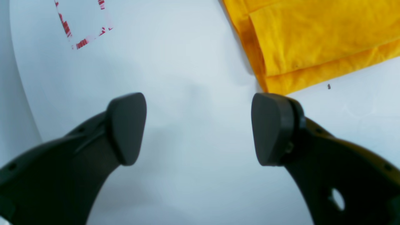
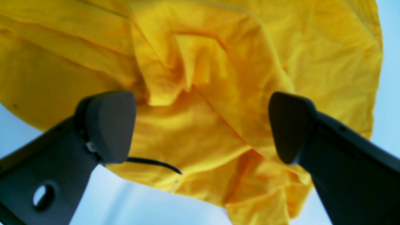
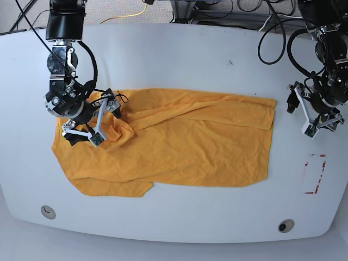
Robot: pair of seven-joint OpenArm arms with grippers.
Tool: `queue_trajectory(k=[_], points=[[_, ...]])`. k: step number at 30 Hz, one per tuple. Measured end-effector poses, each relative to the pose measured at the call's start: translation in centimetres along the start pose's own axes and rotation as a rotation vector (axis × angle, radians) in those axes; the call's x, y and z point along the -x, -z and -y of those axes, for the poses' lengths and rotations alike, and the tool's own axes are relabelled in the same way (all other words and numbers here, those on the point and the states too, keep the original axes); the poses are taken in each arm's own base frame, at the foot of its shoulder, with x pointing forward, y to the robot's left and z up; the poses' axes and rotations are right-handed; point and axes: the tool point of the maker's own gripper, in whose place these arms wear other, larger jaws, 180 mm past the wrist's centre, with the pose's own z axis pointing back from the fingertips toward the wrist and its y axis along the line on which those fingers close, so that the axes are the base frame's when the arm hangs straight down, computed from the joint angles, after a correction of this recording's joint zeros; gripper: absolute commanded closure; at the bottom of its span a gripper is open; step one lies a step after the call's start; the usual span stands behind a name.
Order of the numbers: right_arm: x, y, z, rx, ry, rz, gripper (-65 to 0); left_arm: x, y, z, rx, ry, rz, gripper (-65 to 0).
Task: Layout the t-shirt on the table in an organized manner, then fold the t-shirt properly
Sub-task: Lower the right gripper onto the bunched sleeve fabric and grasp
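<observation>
Orange-yellow t-shirt (image 3: 174, 144) lies spread on the white table (image 3: 179, 60); right gripper (image 2: 203, 128) hovers spread above its bunched end, left gripper (image 1: 198, 128) spread beside its opposite corner.

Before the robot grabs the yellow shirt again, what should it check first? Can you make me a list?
1. Right gripper open and ready: ok, its jaws stand wide apart.
2. Right gripper over cloth: ok, it hangs above the bunched end of the t-shirt.
3. Left gripper open: ok, nothing between its pads.
4. Left gripper over the shirt: not ok, only bare table lies between its fingers; the shirt's corner is just beside one pad.
5. Shirt lying flat: not ok, it is rumpled near the right gripper and has a fold along its top edge.
6. Red tape rectangle free of cloth: ok.
</observation>
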Motion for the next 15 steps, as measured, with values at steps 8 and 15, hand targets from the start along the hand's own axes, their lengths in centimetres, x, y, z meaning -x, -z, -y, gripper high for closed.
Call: queue_trajectory(k=[8,15], points=[[-1.0,1.0,-1.0,-0.03,0.015,0.016,-65.0,0.0,0.0,0.0,0.0,0.0,0.0,-49.2],[-0.8,2.2,-0.9,-0.053,0.046,0.003,-65.0,0.0,0.0,0.0,0.0,0.0,0.001,-49.2]])
